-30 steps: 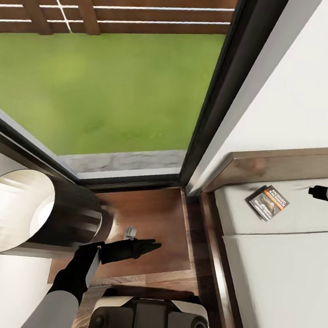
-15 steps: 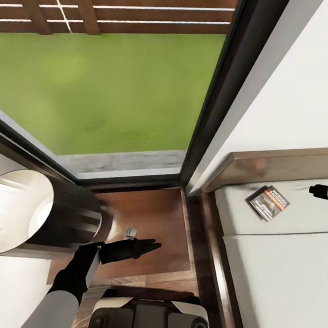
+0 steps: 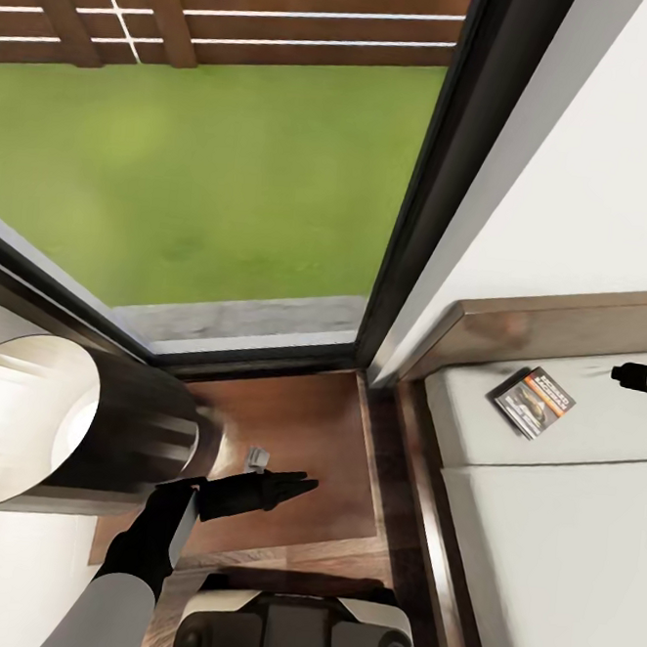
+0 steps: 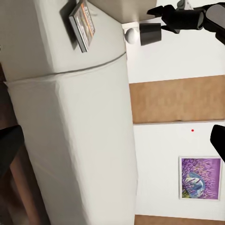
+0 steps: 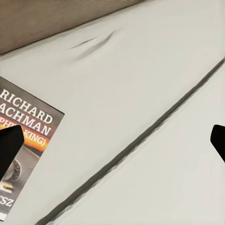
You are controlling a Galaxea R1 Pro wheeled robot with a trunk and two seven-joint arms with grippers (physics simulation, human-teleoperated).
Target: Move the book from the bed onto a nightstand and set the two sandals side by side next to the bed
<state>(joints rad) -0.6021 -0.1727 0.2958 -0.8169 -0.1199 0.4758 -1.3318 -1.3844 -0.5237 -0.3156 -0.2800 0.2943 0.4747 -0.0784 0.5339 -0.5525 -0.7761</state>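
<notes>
Two arms: we see the left gripper point(image 3: 285, 484) over the nightstand point(image 3: 324, 431) in the head view, its dark fingers stretched toward the bed point(image 3: 560, 540); the right gripper point(image 3: 638, 376) sits at that view's right edge, above the mattress beside the book point(image 3: 534, 401).
Change: against the picture of a second ago, we find the book a touch further right and the lamp point(image 3: 79, 425) slightly shifted, as the whole picture is, so the camera has moved a little; both arms keep their poses.
Book: it lies flat on the mattress near the headboard point(image 3: 549, 329), touching neither gripper.
Left gripper state: we cannot tell from the head view whether it is spread or clenched; its wrist view shows dark finger parts at opposite edges, holding nothing.
Right gripper state: spread wide and empty; in its wrist view two dark fingertips point(image 5: 10, 150) stand at opposite edges, one overlapping the book point(image 5: 26, 140) cover in the picture.
Left wrist view: it adds the long side of the bed point(image 4: 79, 140), the book point(image 4: 82, 26) at the far end, the right gripper point(image 4: 159, 23) by it, and a purple lavender picture point(image 4: 200, 178) on the wall.
Head view: it adds the black-framed window point(image 3: 423, 195) with grass and a wooden fence outside.
Writing: we read "RICHARD" and "ACHMAN" in white on the cover, with white letters on an orange band below, partly hidden.
</notes>
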